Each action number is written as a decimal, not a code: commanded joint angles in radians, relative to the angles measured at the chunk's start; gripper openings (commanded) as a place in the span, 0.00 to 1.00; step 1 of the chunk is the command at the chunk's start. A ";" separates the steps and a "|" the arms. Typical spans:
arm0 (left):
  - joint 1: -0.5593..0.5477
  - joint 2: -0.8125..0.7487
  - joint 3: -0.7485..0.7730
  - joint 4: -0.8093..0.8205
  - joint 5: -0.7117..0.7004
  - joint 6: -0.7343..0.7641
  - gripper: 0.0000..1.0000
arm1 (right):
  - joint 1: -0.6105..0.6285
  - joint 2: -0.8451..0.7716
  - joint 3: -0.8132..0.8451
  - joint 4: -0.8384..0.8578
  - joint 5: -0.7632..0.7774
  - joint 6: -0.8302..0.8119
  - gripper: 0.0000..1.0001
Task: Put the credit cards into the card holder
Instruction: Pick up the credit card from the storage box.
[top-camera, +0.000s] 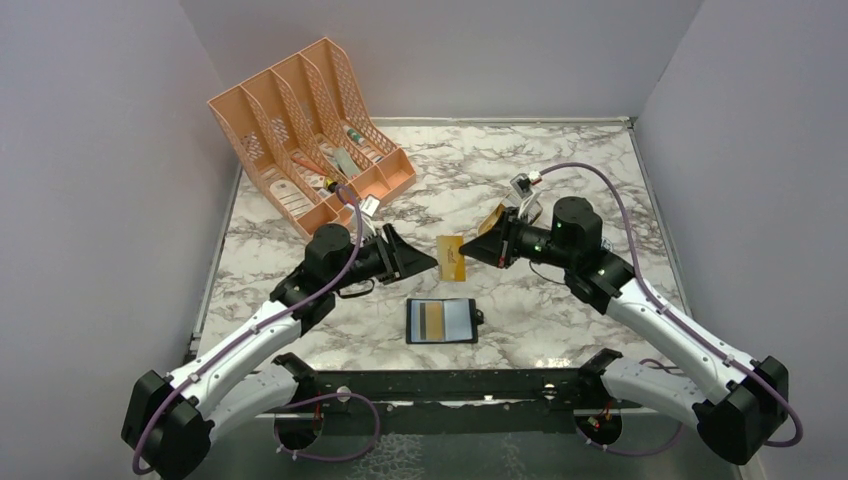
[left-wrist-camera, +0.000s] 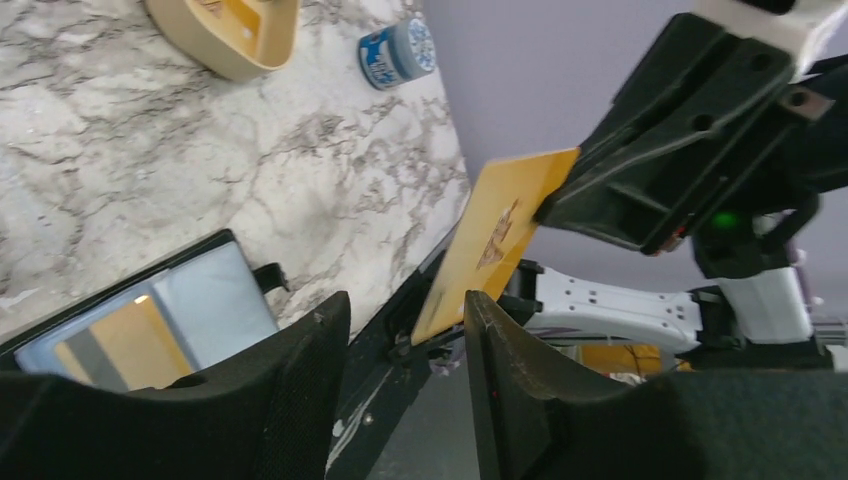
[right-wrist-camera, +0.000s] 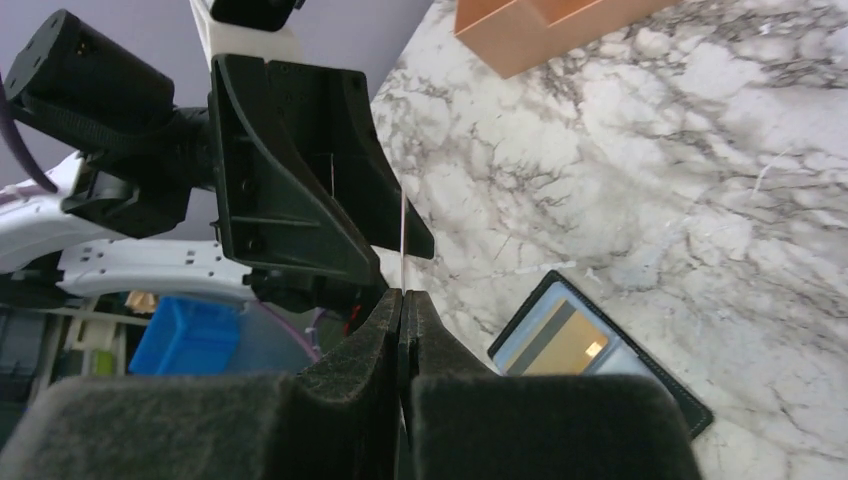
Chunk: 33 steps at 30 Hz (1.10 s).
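A tan-orange credit card (top-camera: 452, 258) hangs in the air above the middle of the table. My right gripper (top-camera: 472, 251) is shut on its right end; the right wrist view shows the credit card (right-wrist-camera: 403, 235) edge-on, rising from my right gripper's (right-wrist-camera: 402, 293) closed fingers. My left gripper (top-camera: 432, 262) faces it from the left and stands open. In the left wrist view the credit card's (left-wrist-camera: 505, 235) lower end reaches the gap at my left gripper's (left-wrist-camera: 405, 298) fingertips, unpinched. The black card holder (top-camera: 441, 321) lies open and flat below, with a tan card and a blue-grey one inside.
A peach desk organiser (top-camera: 310, 130) stands at the back left. A gold oval tin (left-wrist-camera: 230, 30) and a small blue-and-white round object (left-wrist-camera: 397, 50) lie on the marble behind the right gripper. The black base rail (top-camera: 440, 385) runs along the near edge.
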 joint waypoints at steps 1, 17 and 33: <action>0.003 -0.032 -0.031 0.177 0.073 -0.077 0.45 | -0.004 -0.016 -0.042 0.155 -0.139 0.133 0.01; 0.003 -0.054 -0.060 0.198 0.072 -0.083 0.00 | -0.004 -0.002 -0.125 0.231 -0.193 0.200 0.01; 0.003 -0.060 -0.076 0.015 -0.034 0.050 0.00 | -0.004 -0.036 -0.116 -0.074 0.005 0.076 0.46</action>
